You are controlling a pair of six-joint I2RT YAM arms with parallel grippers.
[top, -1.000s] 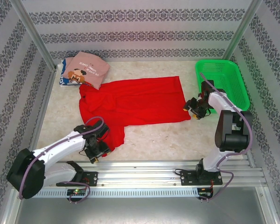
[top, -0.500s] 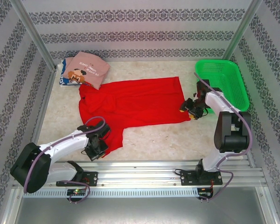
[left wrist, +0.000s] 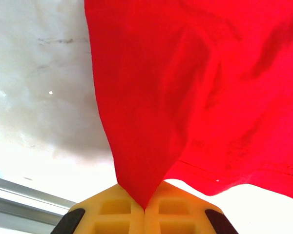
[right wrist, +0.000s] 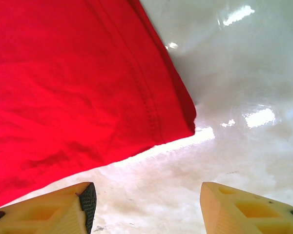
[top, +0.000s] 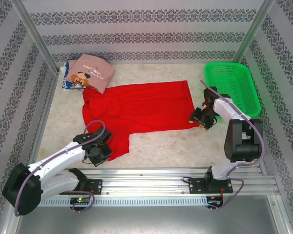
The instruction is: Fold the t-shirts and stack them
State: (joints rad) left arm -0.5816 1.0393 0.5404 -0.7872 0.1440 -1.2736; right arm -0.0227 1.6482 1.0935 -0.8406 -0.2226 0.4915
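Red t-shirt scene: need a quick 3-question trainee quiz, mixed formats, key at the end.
1. True or false: the left gripper is shut on a corner of the red t-shirt.
2. Pick one. The right gripper is: A) shut on the shirt's hem; B) open, bare table between its fingers, the shirt's corner just ahead; C) open with cloth between its fingers.
3. Fill in: the folded dusty-pink shirt lies at the table's far ___ corner.
Key: 1 true; 2 B; 3 left.
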